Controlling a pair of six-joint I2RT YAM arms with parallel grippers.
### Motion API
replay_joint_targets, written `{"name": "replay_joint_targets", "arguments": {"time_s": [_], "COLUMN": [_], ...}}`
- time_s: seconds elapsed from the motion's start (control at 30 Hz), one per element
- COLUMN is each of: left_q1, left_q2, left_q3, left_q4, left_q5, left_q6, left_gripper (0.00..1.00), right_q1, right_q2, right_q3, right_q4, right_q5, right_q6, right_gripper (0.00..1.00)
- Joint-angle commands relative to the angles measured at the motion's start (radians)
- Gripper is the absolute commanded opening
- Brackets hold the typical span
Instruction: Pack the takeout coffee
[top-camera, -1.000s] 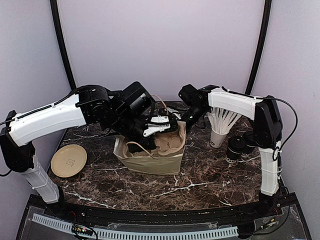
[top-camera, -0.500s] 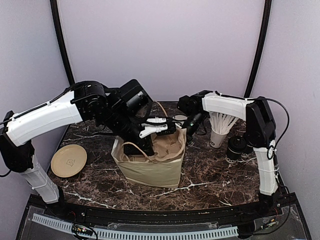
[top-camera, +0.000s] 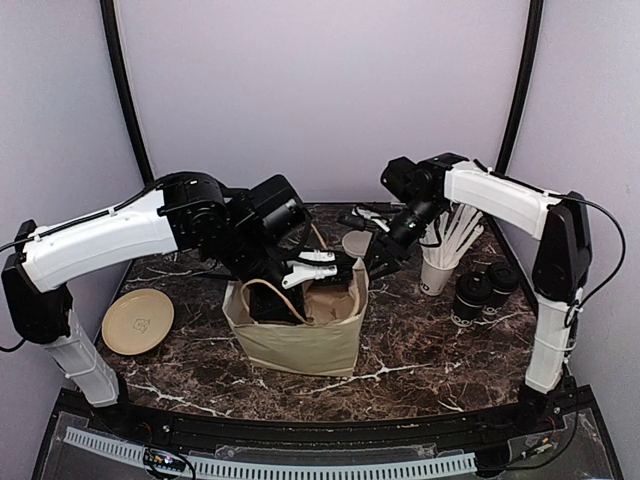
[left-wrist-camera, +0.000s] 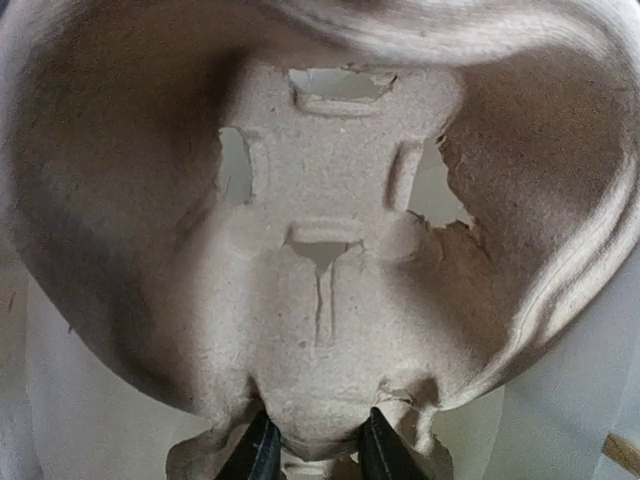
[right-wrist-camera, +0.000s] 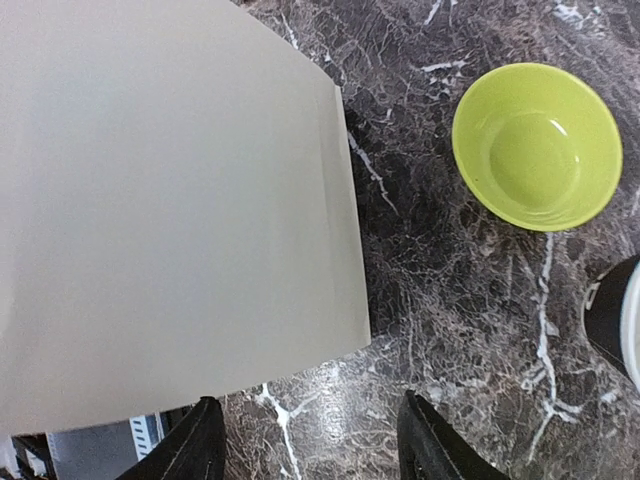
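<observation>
My left gripper (left-wrist-camera: 318, 458) pinches the pulp carrier (left-wrist-camera: 330, 190) inside the bag (top-camera: 300, 345); right gripper (right-wrist-camera: 312, 445) open, empty. Coffee cups (top-camera: 470, 297) sit at the worktop's (top-camera: 410, 372) right edge. This edge pinch could tear the carrier.

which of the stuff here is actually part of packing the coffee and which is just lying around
For the job: lidded coffee cups, open coffee cup, pulp cup carrier, paper bag.

Lying about: white cup of straws, tan plate, lime-green bowl.
</observation>
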Motion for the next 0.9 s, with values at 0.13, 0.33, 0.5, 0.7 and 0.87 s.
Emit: {"name": "replay_joint_targets", "arguments": {"time_s": [0.13,0.33,0.5,0.7,0.87], "left_q1": [-0.003,-0.045,-0.047,-0.048,-0.055], "left_q2": [-0.035,-0.044,-0.055,-0.043,-0.060], "left_q3": [0.014,0.065,0.089,0.088,0.087], "left_q4": [-0.058,-0.059,-0.061,-0.073,-0.091], "left_q5": [0.061,0.027,0.007,-0.008,-0.037], "left_q6": [0.008,0.016,0.004,-0.019,-0.048], "left_gripper": [0.30,0.30,0.30,0.30,0.29], "right_q1": [-0.033,-0.033,-0.024,0.063,0.097], "right_q2": [-0.122,-0.173,-0.219,-0.230,-0.204], "right_q3": [-0.004,0.030,0.150,0.197,0.194], "right_q4": [0.011,0.016,-0.044,-0.088,-0.097], "right_q5": [0.018,0.005,-0.107,-0.114,-0.105], "right_q6": [0.015,0.040,0.012,-0.049,-0.058], "right_gripper": [0.59,0.64,0.70,0.74,0.74]}}
